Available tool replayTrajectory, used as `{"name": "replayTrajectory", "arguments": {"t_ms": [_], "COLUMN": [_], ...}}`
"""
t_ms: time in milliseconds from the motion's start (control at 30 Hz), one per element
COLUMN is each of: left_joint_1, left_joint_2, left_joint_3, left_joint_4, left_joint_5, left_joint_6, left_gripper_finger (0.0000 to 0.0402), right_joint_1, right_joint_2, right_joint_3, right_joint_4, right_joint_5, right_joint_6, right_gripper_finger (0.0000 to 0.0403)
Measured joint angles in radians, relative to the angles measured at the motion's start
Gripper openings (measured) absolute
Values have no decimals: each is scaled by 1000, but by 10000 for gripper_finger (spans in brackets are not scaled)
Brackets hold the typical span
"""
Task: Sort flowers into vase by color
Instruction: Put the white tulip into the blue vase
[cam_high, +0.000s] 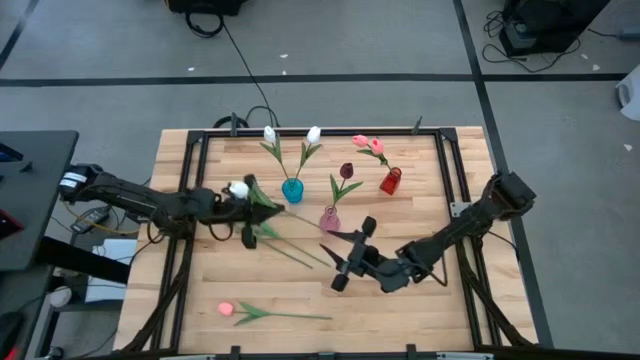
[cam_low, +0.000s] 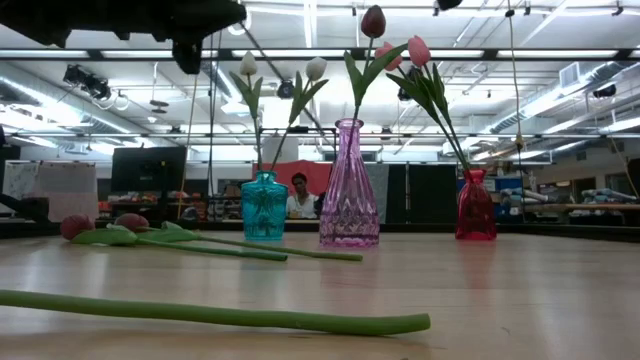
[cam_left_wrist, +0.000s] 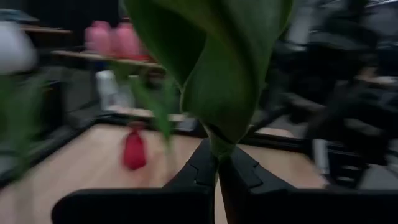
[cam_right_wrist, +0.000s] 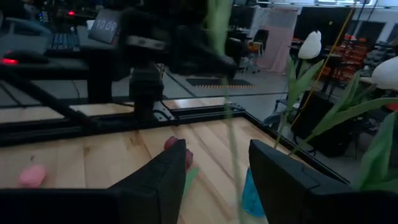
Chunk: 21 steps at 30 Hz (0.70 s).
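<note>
The left gripper (cam_high: 262, 212) pinches a white tulip (cam_high: 238, 188) at nine o'clock from the blue vase (cam_high: 292, 189). The right gripper (cam_high: 352, 253), fingers spread, holds nothing.

Left wrist view is a blurry mess: the leaf (cam_left_wrist: 217, 68) above the left hand (cam_left_wrist: 217, 171) blocks its upper middle, and the red vase (cam_left_wrist: 134, 149) beyond is smeared.

1. The surface (cam_high: 300, 290) is pale wooden planking with visible grain and a soft sheen.
2. The blue vase (cam_low: 264, 207), pink vase (cam_low: 348, 190) and red vase (cam_low: 475, 206) look like glossy, translucent cut glass.
3. The flowers (cam_low: 215, 318) have smooth, matt, plastic-looking green stems.
4. The left pincer (cam_left_wrist: 217, 180) is matt black plastic.
</note>
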Motion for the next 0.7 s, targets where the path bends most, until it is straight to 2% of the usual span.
{"name": "replayTrajectory", "arguments": {"t_ms": [100,233,400,700], "left_joint_1": [28,58,103,197], "left_joint_2": [-78,-152,-161,-148], "left_joint_3": [3,54,132,187], "left_joint_4": [-81,-267,-471,-550], "left_joint_5": [-29,-48,-118,-130], "left_joint_6": [18,21,54,102], "left_gripper_finger": [9,8,7,6], "right_joint_1": [23,38,35,12], "right_joint_2": [-15,-10,-7,-6], "right_joint_3": [0,0,0,-1], "right_joint_4": [-21,-39,-94,-182], "right_joint_5": [37,102,105,67], "right_joint_6": [1,5,78,175], "right_gripper_finger": [189,188,188,187]}}
